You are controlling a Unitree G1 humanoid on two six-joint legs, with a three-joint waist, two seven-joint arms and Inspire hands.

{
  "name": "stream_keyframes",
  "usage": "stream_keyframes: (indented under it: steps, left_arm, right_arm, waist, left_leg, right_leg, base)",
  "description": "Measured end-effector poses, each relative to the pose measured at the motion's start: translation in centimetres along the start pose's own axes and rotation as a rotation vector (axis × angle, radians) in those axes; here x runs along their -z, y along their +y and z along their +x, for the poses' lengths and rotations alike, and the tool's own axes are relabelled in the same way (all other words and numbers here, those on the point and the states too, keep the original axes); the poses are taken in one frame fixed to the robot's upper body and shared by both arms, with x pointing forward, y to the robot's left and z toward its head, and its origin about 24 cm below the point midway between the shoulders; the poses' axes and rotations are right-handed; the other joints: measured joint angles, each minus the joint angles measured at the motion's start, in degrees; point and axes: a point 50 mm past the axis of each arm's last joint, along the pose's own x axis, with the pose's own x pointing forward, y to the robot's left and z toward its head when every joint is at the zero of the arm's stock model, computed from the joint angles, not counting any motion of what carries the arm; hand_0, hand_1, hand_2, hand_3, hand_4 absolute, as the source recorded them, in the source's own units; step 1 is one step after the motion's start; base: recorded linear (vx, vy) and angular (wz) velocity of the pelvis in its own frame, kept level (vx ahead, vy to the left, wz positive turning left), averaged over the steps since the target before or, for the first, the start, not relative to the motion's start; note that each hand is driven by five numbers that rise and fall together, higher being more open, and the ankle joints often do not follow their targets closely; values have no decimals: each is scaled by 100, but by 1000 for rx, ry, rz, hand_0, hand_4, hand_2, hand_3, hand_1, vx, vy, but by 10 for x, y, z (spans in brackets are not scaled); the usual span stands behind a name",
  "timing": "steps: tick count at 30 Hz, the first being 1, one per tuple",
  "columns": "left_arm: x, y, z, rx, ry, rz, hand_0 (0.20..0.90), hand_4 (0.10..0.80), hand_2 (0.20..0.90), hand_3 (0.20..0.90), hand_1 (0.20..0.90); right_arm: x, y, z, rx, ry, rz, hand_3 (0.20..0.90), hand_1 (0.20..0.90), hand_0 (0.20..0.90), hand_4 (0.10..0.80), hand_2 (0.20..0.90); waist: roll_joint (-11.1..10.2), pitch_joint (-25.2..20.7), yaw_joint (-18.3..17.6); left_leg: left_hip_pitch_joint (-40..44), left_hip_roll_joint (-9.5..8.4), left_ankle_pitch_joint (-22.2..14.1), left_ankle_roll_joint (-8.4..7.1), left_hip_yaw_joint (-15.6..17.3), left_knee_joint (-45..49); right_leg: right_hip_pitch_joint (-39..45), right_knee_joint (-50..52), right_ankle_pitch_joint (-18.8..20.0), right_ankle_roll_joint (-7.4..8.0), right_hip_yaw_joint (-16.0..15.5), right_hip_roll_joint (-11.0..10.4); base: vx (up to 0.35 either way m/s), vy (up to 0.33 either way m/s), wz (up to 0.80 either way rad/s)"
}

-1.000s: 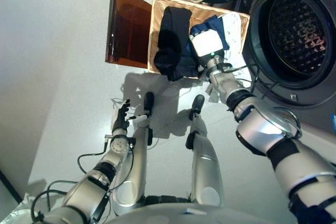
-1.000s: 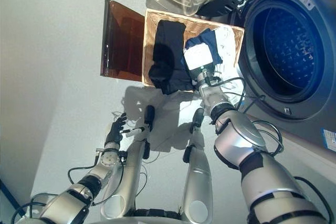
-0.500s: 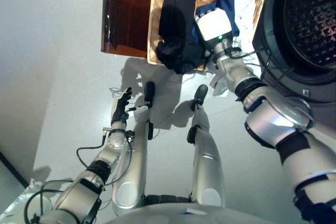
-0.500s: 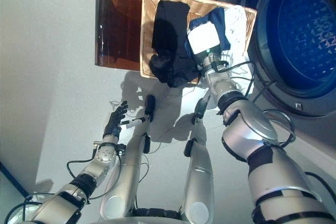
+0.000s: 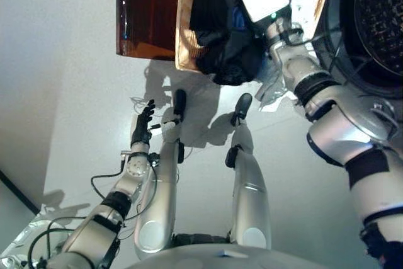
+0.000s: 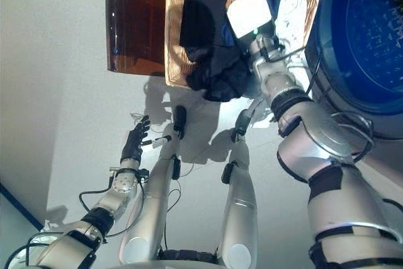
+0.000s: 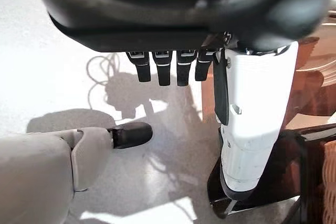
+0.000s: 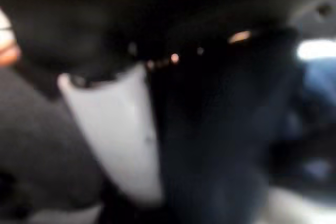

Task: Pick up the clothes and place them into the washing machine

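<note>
Down among the laundry, right fingers: hidden in dark cloth; whether they are spread or curled cannot be told.
Right hand (image 8: 113, 145): only its white thumb cover is seen, pressed against the dark clothes (image 5: 228, 36) in its wrist view.
Left fingers (image 7: 160, 70): held straight and relaxed, nothing between them, above the pale floor (image 5: 69, 80).
Left hand (image 5: 141, 129): kept low, well apart from the laundry.
Clothes: black and blue garments are heaped in the wicker basket (image 6: 174, 29), the black one spilling over its near rim.
Washing machine (image 6: 368, 36): its open drum is seen just right of the basket.
Brown panel (image 5: 146, 17): set beside the basket's left.
</note>
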Motion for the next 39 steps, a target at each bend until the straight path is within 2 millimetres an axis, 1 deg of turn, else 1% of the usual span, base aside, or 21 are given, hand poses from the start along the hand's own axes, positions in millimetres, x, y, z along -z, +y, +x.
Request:
stream_keyframes:
  steps: [4, 11, 16, 24, 29, 32, 33, 34, 36, 38, 39]
  left_arm:
    - [-3, 1, 1, -3, -13, 0, 900, 800, 900, 900, 900]
    - [-3, 2, 2, -4, -14, 3, 900, 800, 900, 900, 900]
    - [-2, 2, 2, -5, -11, 4, 900, 800, 900, 900, 900]
    - [1, 3, 1, -15, 2, 13, 900, 800, 900, 900, 900]
    - [9, 5, 1, -21, 31, 48, 900, 800, 900, 900, 900]
    - [12, 6, 0, -29, 45, 56, 900, 800, 900, 900, 900]
    - [12, 6, 0, -29, 47, 57, 900, 800, 900, 900, 900]
    - [13, 6, 0, -30, 52, 60, 900, 800, 900, 900, 900]
    - [17, 6, -1, -31, 67, 63, 900, 800, 900, 900, 900]
    - [18, 6, -1, -32, 72, 64, 900, 800, 900, 900, 900]
    - [19, 6, -2, -33, 76, 65, 900, 800, 900, 900, 900]
  right_arm:
    - [8, 6, -3, -19, 29, -17, 200, 200, 200, 300, 200]
    - [8, 6, -2, -15, 31, -16, 200, 200, 200, 300, 200]
    - [10, 7, -3, -24, 39, -9, 200, 200, 200, 300, 200]
    - [13, 5, -3, 6, 73, 52, 200, 200, 200, 300, 200]
    - [13, 3, -2, 26, 86, 122, 200, 200, 200, 300, 200]
    - [20, -1, -1, 64, 165, 268, 200, 200, 200, 300, 200]
    - [21, -2, -1, 74, 180, 291, 200, 200, 200, 300, 200]
    - [24, -2, -1, 87, 219, 359, 200, 200, 200, 300, 200]
    - [27, 3, -4, 96, 290, 511, 200, 200, 200, 300, 200]
    - [29, 7, -7, 109, 341, 608, 200, 200, 200, 300, 200]
    - [27, 11, -10, 121, 379, 701, 200, 200, 200, 300, 200]
  waist:
    - [0, 0, 109]
    - [0, 0, 126]
    - [1, 0, 117]
    - [9, -4, 97]
    - [10, -4, 84]
    - [11, -4, 78]
    - [12, -4, 76]
    - [13, -4, 67]
    - [14, -5, 64]
    - [14, -5, 45]
    - [15, -6, 24]
  left_leg:
    - [6, -18, 4, 6, 9, 1]
    - [71, -22, 18, 24, 35, 14]
    - [279, -19, 23, 30, 45, 12]
    - [450, -19, 18, 0, 120, 5]
    - [657, -16, 27, 12, 180, -5]
    - [815, -10, 25, 11, 200, -9]
    - [831, -14, 20, 2, 204, -11]
    - [897, -10, 18, 0, 215, -9]
    - [1018, -13, 17, -1, 226, -14]
    - [1086, -15, 14, -2, 248, -13]
    - [1122, -14, 13, -1, 261, -15]
  right_leg:
    - [4, -1, 0, 0, 2, -20]
    - [43, 36, 1, 0, 19, -30]
    - [232, 54, 1, 1, 25, -32]
    - [342, 93, 21, -3, 99, -34]
    - [519, 76, 34, -3, 170, -29]
    - [651, 87, 34, -4, 180, -29]
    - [668, 86, 35, -3, 180, -30]
    - [727, 91, 34, -3, 186, -28]
    - [839, 96, 34, -4, 193, -32]
    - [892, 90, 27, -4, 200, -34]
    - [922, 92, 9, -30, 217, -39]
  base:
    - [0, 4, -3]
    - [0, -1, -1]
    - [1, -1, -2]
    - [3, -9, -3]
    - [5, -8, -6]
    - [2, -7, -3]
    - [0, 0, 0]
    - [0, 0, 0]
    - [19, -15, -5]
    - [24, -8, -9]
    - [24, -10, -9]
